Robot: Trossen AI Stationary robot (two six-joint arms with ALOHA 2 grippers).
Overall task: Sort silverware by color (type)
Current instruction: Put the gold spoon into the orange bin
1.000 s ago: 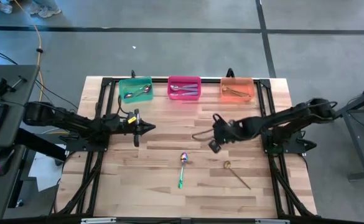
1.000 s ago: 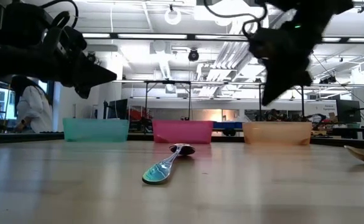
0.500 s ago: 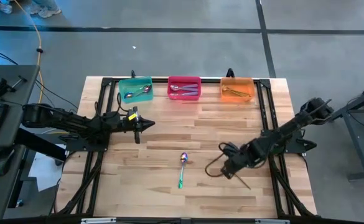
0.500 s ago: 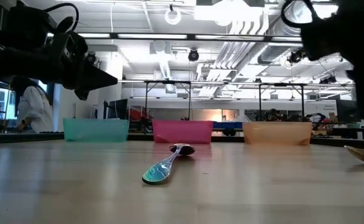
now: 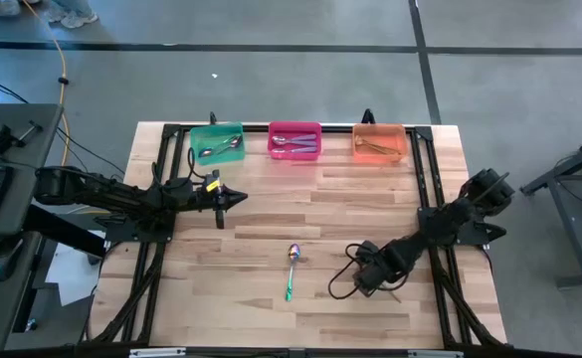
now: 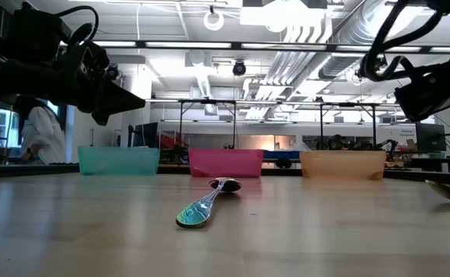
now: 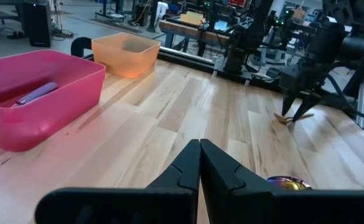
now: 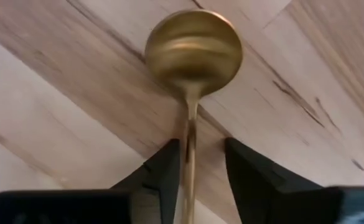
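Fingers of the right hand stand apart astride the gold spoon, positioned for pickup; left hand waits, pressed together.

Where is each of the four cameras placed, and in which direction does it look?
High view: above, straight down on the table; both arms show.
Low view: table height, level toward the bins; arms enter from above.
Left wrist view: past the shut left gripper toward the pink bin and the right arm.
Right wrist view: down at the gold spoon between the open right gripper fingers.
Shared: the green spoon shows in high and low views.
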